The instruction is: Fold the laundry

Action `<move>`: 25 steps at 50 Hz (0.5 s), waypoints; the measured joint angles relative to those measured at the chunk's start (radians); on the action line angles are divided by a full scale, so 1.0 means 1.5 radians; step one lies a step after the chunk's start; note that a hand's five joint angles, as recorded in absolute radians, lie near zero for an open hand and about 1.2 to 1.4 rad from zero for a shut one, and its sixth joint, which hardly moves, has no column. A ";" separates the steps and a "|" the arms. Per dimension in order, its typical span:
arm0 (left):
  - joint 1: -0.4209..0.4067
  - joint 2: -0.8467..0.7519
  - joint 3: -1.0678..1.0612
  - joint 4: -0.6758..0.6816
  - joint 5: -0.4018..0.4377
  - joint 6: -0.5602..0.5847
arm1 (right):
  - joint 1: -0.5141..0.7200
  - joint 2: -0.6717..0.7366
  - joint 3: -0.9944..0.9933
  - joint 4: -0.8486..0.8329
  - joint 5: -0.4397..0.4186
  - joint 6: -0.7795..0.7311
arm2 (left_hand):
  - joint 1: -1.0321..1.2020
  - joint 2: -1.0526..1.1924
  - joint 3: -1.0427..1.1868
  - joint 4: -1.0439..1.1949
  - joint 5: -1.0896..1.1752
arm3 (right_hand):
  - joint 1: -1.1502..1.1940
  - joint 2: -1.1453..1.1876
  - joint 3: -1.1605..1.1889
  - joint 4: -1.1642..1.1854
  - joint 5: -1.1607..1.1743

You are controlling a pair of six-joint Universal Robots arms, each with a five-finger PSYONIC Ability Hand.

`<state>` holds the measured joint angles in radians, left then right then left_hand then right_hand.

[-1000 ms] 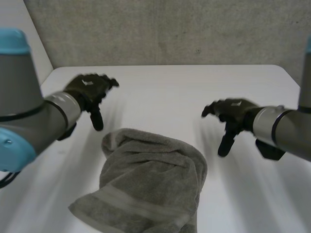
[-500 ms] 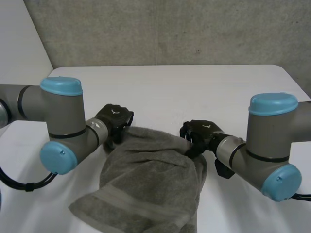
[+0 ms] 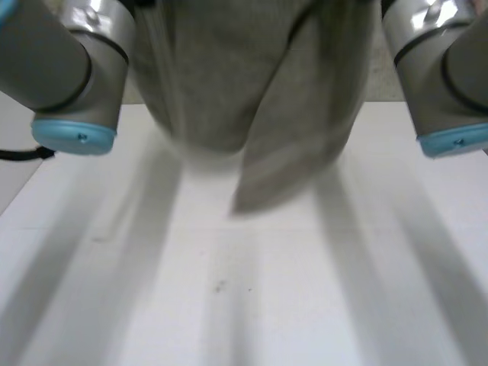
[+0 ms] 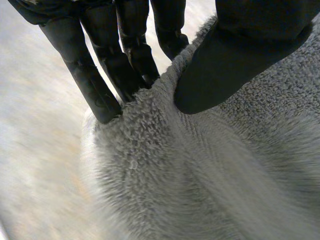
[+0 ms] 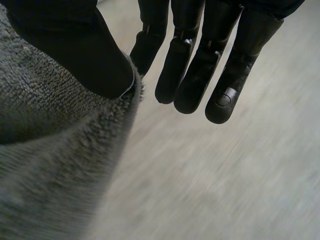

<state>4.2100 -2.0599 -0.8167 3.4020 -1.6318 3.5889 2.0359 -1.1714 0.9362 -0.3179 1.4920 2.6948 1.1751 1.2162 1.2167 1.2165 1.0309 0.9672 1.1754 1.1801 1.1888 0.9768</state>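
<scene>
Above the tabletop [image 3: 229,290], between two arms [image 3: 69,69], one towel [image 3: 252,91] is hanging. By the left wrist, the left robot hand [image 4: 235,60] is pinching its edge, thumb against fingers. By the right wrist, the right robot hand [image 5: 75,45] is pinching likewise.

White bench [image 3: 252,328], plain smooth top; two small dark specks [image 3: 219,287] approx mid-surface, near each other, pale streaks running front to back
</scene>
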 measured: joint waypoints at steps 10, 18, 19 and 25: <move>-0.002 0.084 -0.170 0.070 -0.015 -0.008 | 0.027 -0.098 0.192 -0.045 -0.067 -0.033 | 0.010 0.000 0.000 0.000 0.003 | 0.000 0.000 0.000 0.000 0.007; -0.002 0.065 -0.388 0.067 0.021 -0.003 | 0.057 -0.038 0.330 0.069 -0.068 -0.026 | 0.010 -0.015 -0.015 -0.015 -0.004 | 0.000 0.000 0.006 0.003 0.008; -0.002 0.065 -0.388 0.067 0.021 -0.003 | 0.057 -0.038 0.330 0.069 -0.068 -0.026 | 0.010 -0.015 -0.015 -0.015 -0.004 | 0.000 0.000 0.006 0.003 0.008; -0.001 0.020 -0.538 0.065 0.040 0.011 | 0.069 0.073 0.401 0.139 -0.069 -0.023 | 0.007 -0.027 -0.028 -0.027 -0.018 | 0.000 0.000 0.006 0.003 0.009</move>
<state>4.2083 -2.0294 -1.6239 3.4999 -1.5713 3.6050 2.1387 -1.0612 1.5371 -0.1093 1.3879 2.6601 1.1858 1.1750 1.1751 1.1758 1.0035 0.9672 1.1754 1.1889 1.1933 0.9909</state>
